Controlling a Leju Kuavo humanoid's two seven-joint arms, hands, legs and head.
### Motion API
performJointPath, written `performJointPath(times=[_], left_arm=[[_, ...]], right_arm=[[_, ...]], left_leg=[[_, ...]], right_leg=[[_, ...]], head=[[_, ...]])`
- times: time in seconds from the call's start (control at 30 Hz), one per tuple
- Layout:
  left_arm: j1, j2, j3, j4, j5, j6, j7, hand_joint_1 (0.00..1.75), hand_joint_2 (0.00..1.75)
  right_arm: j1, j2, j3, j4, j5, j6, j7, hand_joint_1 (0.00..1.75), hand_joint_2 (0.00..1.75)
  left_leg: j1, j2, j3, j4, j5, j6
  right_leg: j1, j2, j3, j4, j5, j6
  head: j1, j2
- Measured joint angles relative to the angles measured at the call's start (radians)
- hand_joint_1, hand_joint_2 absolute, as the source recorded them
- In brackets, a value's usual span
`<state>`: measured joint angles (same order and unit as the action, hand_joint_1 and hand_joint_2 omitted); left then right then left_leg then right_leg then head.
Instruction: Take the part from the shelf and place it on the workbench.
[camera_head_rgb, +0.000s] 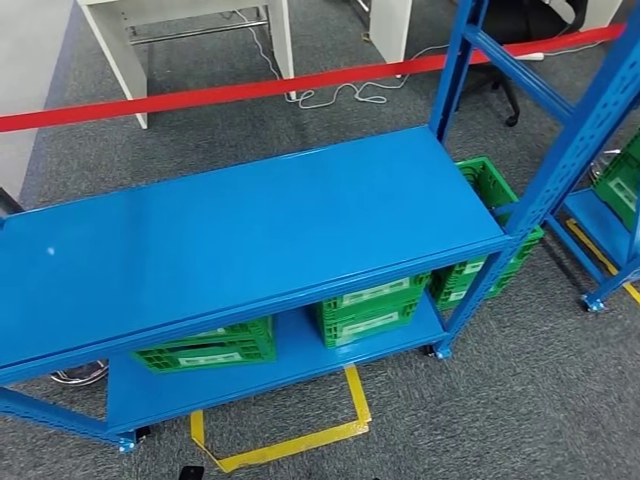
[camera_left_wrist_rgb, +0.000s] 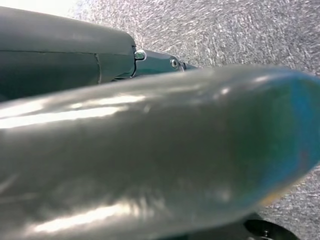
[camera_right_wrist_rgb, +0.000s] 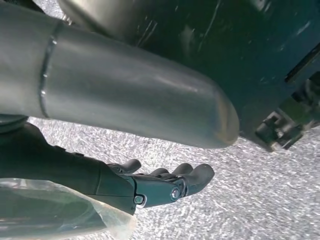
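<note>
Looking down at the blue shelf (camera_head_rgb: 249, 230), I see green crates (camera_head_rgb: 370, 308) on its lower level and yellow tape (camera_head_rgb: 302, 440) on the grey carpet (camera_head_rgb: 513, 400). My right hand (camera_right_wrist_rgb: 166, 182) hangs over the carpet with a clear plastic bag (camera_right_wrist_rgb: 56, 212) at its palm; I cannot tell whether it grips it. My left hand's (camera_left_wrist_rgb: 158, 62) state I cannot tell

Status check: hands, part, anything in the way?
Right hand hanging, fingers straight, nothing gripped; left hand too close to read. No part sighted; shelf top bare, green crates below.
</note>
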<state>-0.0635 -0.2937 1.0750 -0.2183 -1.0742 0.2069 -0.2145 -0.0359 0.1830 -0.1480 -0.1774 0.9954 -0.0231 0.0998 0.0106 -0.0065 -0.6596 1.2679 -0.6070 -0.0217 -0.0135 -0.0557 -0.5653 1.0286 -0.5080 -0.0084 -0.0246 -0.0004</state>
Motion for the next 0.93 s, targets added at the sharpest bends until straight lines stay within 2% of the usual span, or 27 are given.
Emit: performJointPath(times=[0.03,0.07,0.1,0.13,0.17,0.23,0.27,0.3,0.33,0.37,0.4,0.43,0.47,0.5,0.53,0.57,0.6,0.63,0.67,0.73,0.77,0.83,0.87,0.9,0.93], left_arm=[[0.0,0.0,0.0,0.0,-0.004,-0.001,0.0,0.0,0.0],[-0.001,0.001,0.0,0.0,-0.009,-0.001,0.001,0.0,0.0],[-0.003,0.001,0.0,0.0,-0.014,-0.002,0.002,0.0,0.0],[-0.005,0.001,-0.001,0.001,-0.018,-0.003,0.003,0.0,0.0],[-0.007,0.0,-0.001,0.001,-0.022,-0.003,0.004,0.0,0.0],[-0.007,0.0,-0.002,0.003,-0.029,-0.003,0.005,0.0,0.0],[-0.006,0.0,-0.003,0.003,-0.032,-0.002,0.005,0.0,0.0],[-0.007,0.0,-0.003,0.004,-0.035,-0.001,0.005,0.0,0.0],[-0.008,0.0,-0.004,0.004,-0.037,0.0,0.005,0.0,0.0],[-0.01,-0.001,-0.006,0.004,-0.038,0.0,0.005,0.0,0.0],[-0.012,-0.001,-0.008,0.004,-0.039,0.0,0.004,0.0,0.0],[-0.012,-0.001,-0.009,0.004,-0.04,0.0,0.004,0.0,0.0],[-0.012,-0.001,-0.01,0.004,-0.041,0.0,0.003,0.0,0.0],[-0.011,-0.001,-0.011,0.004,-0.042,0.0,0.003,0.0,0.0],[-0.011,-0.001,-0.011,0.004,-0.043,0.0,0.002,0.0,0.0],[-0.011,-0.002,-0.012,0.004,-0.044,0.0,0.001,0.0,0.0],[-0.013,-0.003,-0.013,0.005,-0.046,0.0,0.0,0.0,0.0],[-0.014,-0.004,-0.015,0.005,-0.049,0.0,0.0,0.0,0.0],[-0.014,-0.005,-0.018,0.006,-0.053,-0.001,0.0,0.0,0.0],[-0.013,-0.006,-0.024,0.007,-0.06,-0.003,0.001,0.0,0.0],[-0.012,-0.006,-0.026,0.007,-0.063,-0.003,0.002,0.0,0.0],[-0.013,-0.006,-0.028,0.007,-0.066,-0.004,0.002,0.0,0.0],[-0.015,-0.006,-0.029,0.007,-0.066,-0.005,0.002,0.0,0.0],[-0.016,-0.006,-0.029,0.007,-0.065,-0.006,0.002,0.0,0.0],[-0.017,-0.006,-0.029,0.007,-0.065,-0.007,0.002,0.0,0.0]], right_arm=[[0.0,0.001,0.0,0.0,-0.003,-0.001,0.0,0.0,0.0],[0.0,0.001,0.0,0.0,-0.006,-0.002,0.0,0.0,0.0],[0.0,0.002,0.0,0.0,-0.01,-0.003,0.0,0.0,0.0],[0.0,0.002,0.0,0.0,-0.013,-0.005,0.0,0.0,0.0],[0.0,0.002,0.0,0.0,-0.015,-0.007,0.0,0.0,0.0],[-0.001,0.002,0.0,0.0,-0.02,-0.01,0.0,0.0,0.0],[-0.002,0.002,-0.001,-0.001,-0.023,-0.012,-0.001,0.0,0.0],[-0.004,0.002,-0.001,-0.001,-0.026,-0.014,-0.001,0.0,0.0],[-0.005,0.002,-0.001,-0.001,-0.028,-0.016,-0.002,0.0,0.0],[-0.004,0.002,-0.001,-0.001,-0.03,-0.017,-0.002,0.0,0.0],[-0.003,0.002,-0.001,-0.001,-0.031,-0.017,-0.002,0.0,0.0],[-0.001,0.002,-0.001,-0.001,-0.032,-0.017,-0.002,0.0,0.0],[0.001,0.002,-0.001,-0.001,-0.033,-0.017,-0.002,0.0,0.0],[0.002,0.002,-0.002,-0.001,-0.033,-0.017,-0.002,0.0,0.0],[0.002,0.002,-0.002,-0.001,-0.033,-0.018,-0.002,0.0,0.0],[0.002,0.002,-0.002,-0.001,-0.034,-0.018,-0.002,0.0,0.0],[0.002,0.002,-0.002,-0.001,-0.035,-0.019,-0.002,0.0,0.0],[0.001,0.002,-0.003,-0.001,-0.037,-0.021,-0.003,0.0,0.0],[0.001,0.001,-0.005,-0.001,-0.039,-0.022,-0.004,0.0,0.0],[-0.001,0.001,-0.009,-0.001,-0.045,-0.026,-0.007,0.0,0.0],[-0.001,0.002,-0.011,-0.001,-0.048,-0.028,-0.009,0.0,0.0],[-0.001,0.003,-0.014,-0.001,-0.05,-0.03,-0.011,0.0,0.0],[0.0,0.003,-0.015,-0.001,-0.051,-0.031,-0.013,0.0,0.0],[0.002,0.004,-0.016,-0.001,-0.053,-0.034,-0.015,0.0,0.0],[0.003,0.004,-0.017,-0.001,-0.053,-0.036,-0.016,0.0,0.0]], left_leg=[[0.002,0.01,0.021,-0.057,0.042,-0.001],[0.002,0.031,0.047,-0.121,0.079,-0.001],[-0.002,0.054,0.066,-0.177,0.098,0.002],[-0.006,0.074,0.077,-0.212,0.111,0.008],[-0.011,0.084,0.078,-0.224,0.11,0.016],[-0.013,0.067,0.076,-0.228,0.12,0.034],[-0.012,0.054,0.077,-0.23,0.123,0.04],[-0.01,0.042,0.079,-0.233,0.126,0.046],[-0.008,0.031,0.081,-0.235,0.128,0.052],[-0.008,0.019,0.08,-0.235,0.128,0.056],[-0.009,0.004,0.079,-0.235,0.128,0.059],[-0.01,-0.01,0.079,-0.235,0.127,0.062],[-0.011,-0.025,0.079,-0.234,0.127,0.063],[-0.012,-0.041,0.08,-0.234,0.127,0.063],[-0.013,-0.057,0.082,-0.234,0.126,0.062],[-0.012,-0.072,0.084,-0.234,0.126,0.061],[-0.013,-0.087,0.084,-0.232,0.124,0.058],[-0.012,-0.1,0.082,-0.231,0.124,0.054],[-0.01,-0.112,0.079,-0.23,0.124,0.049],[-0.006,-0.131,0.073,-0.233,0.128,0.035],[-0.006,-0.122,0.071,-0.23,0.126,0.028],[-0.009,-0.069,0.05,-0.18,0.094,0.016],[-0.009,-0.035,0.025,-0.126,0.065,0.01],[-0.008,-0.017,-0.006,-0.061,0.034,0.005],[-0.006,-0.01,-0.024,-0.024,0.016,0.002]], right_leg=[[-0.001,-0.008,0.006,0.0,-0.004,0.003],[-0.002,-0.017,0.013,0.0,-0.009,0.008],[-0.001,-0.026,0.019,0.0,-0.013,0.014],[0.001,-0.037,0.023,0.0,-0.017,0.02],[0.003,-0.047,0.027,0.0,-0.021,0.027],[0.003,-0.066,0.035,-0.003,-0.029,0.04],[0.001,-0.054,0.036,0.001,-0.038,0.047],[-0.002,-0.029,0.028,0.02,-0.054,0.051],[-0.004,0.002,0.009,0.062,-0.081,0.054],[-0.005,0.031,-0.021,0.125,-0.113,0.055],[-0.004,0.046,-0.057,0.198,-0.143,0.055],[-0.004,0.051,-0.09,0.258,-0.161,0.054],[-0.003,0.053,-0.111,0.287,-0.159,0.053],[-0.002,0.055,-0.113,0.276,-0.136,0.051],[-0.002,0.061,-0.096,0.226,-0.097,0.047],[-0.003,0.08,-0.069,0.155,-0.054,0.042],[-0.004,0.104,-0.041,0.086,-0.024,0.038],[-0.005,0.125,-0.017,0.037,-0.008,0.034],[-0.005,0.139,-0.004,0.011,-0.005,0.032],[-0.003,0.129,0.007,0.001,-0.006,0.028],[-0.004,0.117,0.011,-0.005,-0.004,0.023],[-0.007,0.089,0.021,-0.015,-0.002,0.014],[-0.007,0.074,0.024,-0.016,-0.004,0.01],[-0.006,0.061,0.026,-0.016,-0.006,0.008],[-0.006,0.054,0.027,-0.016,-0.008,0.007]], head=[[0.0,0.0],[0.0,0.0],[-0.002,0.0],[-0.003,0.0],[-0.003,0.0],[-0.003,0.0],[-0.001,0.0],[0.0,0.0],[0.002,0.0],[0.004,0.0],[0.006,0.0],[0.006,0.0],[0.006,0.0],[0.006,0.0],[0.006,0.0],[0.006,0.0],[0.005,0.0],[0.006,0.0],[0.005,0.0],[0.005,0.0],[0.004,0.0],[-0.001,0.0],[-0.003,0.0],[-0.005,0.0],[-0.005,0.0]])
